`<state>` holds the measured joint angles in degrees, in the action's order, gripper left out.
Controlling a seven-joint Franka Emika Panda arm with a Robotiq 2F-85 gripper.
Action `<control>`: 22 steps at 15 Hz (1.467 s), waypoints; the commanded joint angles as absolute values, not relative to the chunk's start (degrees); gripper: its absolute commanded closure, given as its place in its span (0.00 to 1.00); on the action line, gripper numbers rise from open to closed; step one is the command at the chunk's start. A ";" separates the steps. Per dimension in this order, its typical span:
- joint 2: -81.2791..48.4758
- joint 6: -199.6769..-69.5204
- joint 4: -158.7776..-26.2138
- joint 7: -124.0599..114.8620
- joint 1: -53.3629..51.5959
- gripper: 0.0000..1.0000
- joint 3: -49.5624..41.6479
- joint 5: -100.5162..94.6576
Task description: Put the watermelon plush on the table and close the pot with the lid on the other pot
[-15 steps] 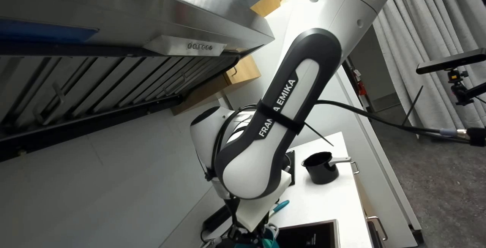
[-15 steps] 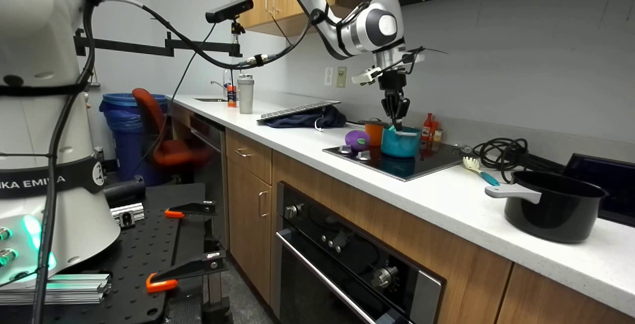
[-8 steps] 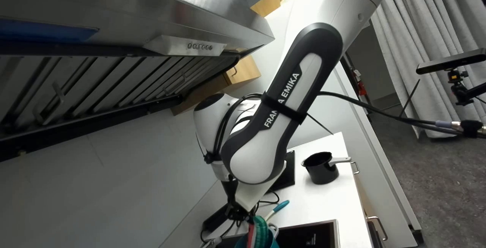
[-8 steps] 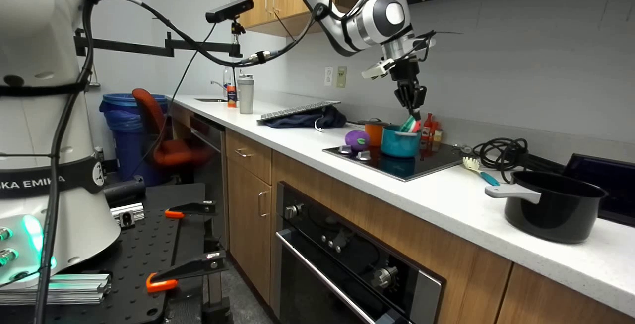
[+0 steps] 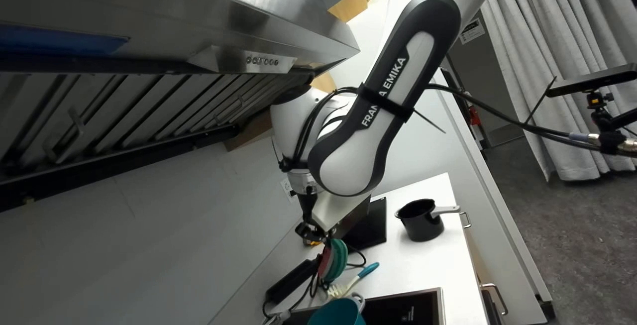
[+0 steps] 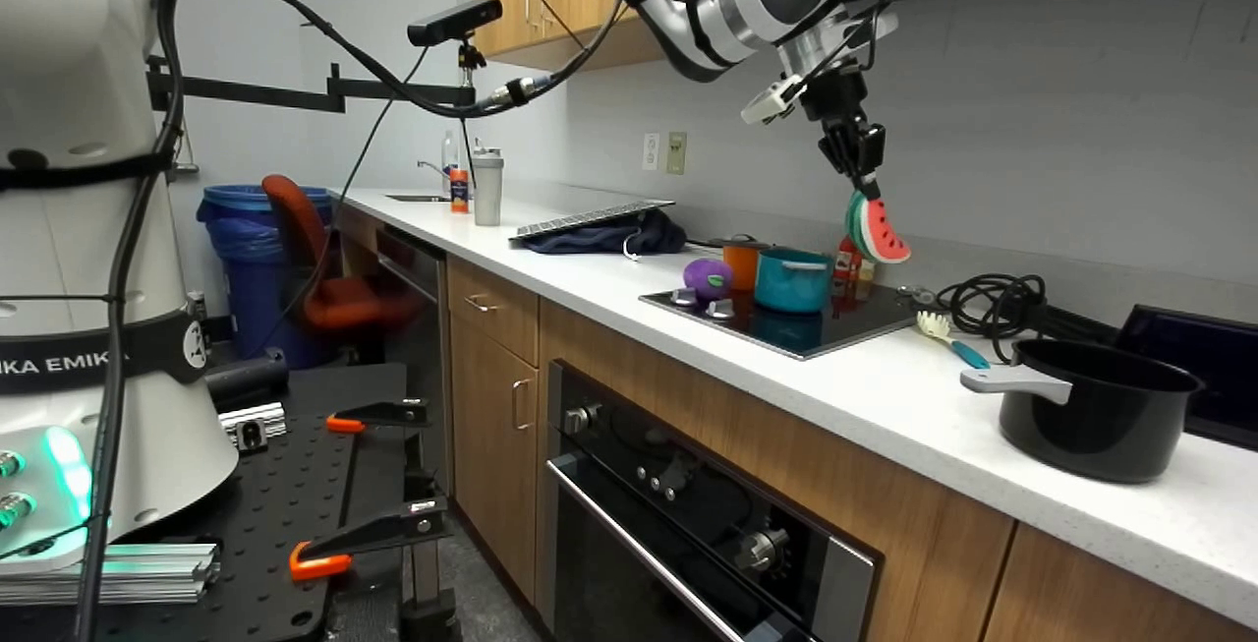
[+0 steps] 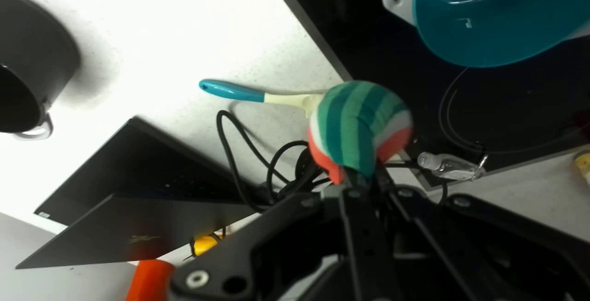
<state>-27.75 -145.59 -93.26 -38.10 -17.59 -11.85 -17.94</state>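
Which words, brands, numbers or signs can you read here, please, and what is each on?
"FRAN" and "A EMIKA": white-and-black robot arm, middle hidden by black strap.
"KA EMI": black band on white robot base; other letters cut off or covered.
Too small or blurred: print on black glass cooktop, orange cylindrical container, white rectangular sign, dark flat panel.

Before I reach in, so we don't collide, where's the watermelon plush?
In an exterior view, right of centre, the watermelon plush hangs from the fingers, to the upper right of the teal pot.
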 commanded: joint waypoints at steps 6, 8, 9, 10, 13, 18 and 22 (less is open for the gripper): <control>-20.51 -146.31 -102.39 -49.91 -17.76 0.98 -13.23 -28.24; -20.79 -145.73 -103.22 -49.95 -17.29 0.98 -12.30 -28.90; -21.00 -145.57 -103.55 -49.72 -17.09 0.68 -11.89 -28.84; -21.28 -145.37 -103.79 -49.22 -16.93 0.66 -11.47 -28.47; -21.69 -145.19 -104.28 -48.58 -16.74 0.44 -10.67 -28.03; -21.70 -145.69 -104.35 -48.22 -16.44 0.07 -9.96 -27.75; -21.59 -146.98 -104.64 -46.48 -16.36 0.00 -8.79 -27.43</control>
